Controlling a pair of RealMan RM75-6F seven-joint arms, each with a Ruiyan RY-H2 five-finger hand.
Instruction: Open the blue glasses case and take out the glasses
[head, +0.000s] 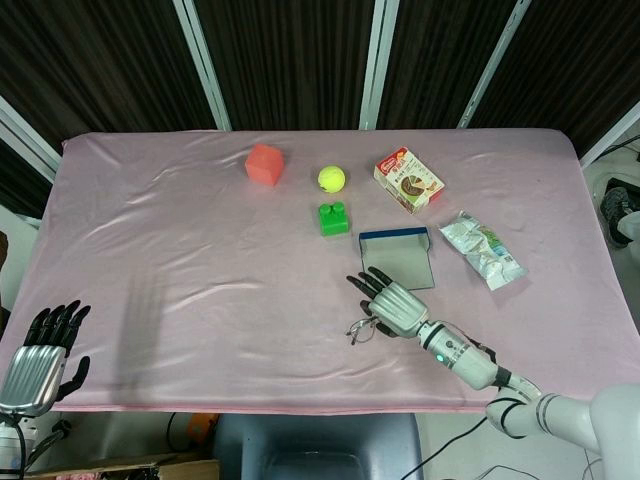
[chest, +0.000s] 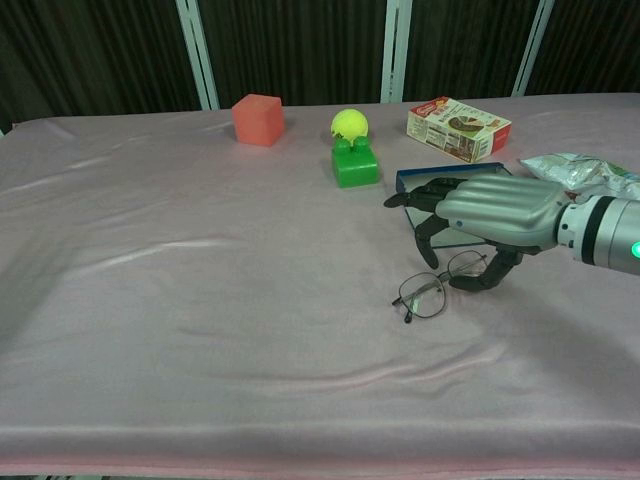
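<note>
One right robot hand (chest: 495, 215) is down with fingers spread around the glasses (chest: 444, 283), holding nothing, near the bench's (chest: 180, 300) front edge, beside the open blue glasses case (head: 402, 256).

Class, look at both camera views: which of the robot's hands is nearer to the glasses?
Right. The right hand is down at the glasses, fingers spread around them. The left hand is far off at the table's near-left corner.

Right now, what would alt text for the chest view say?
A silver robot right hand is down at wire-rimmed glasses on a pink tablecloth, with the open blue glasses case just behind.
</note>
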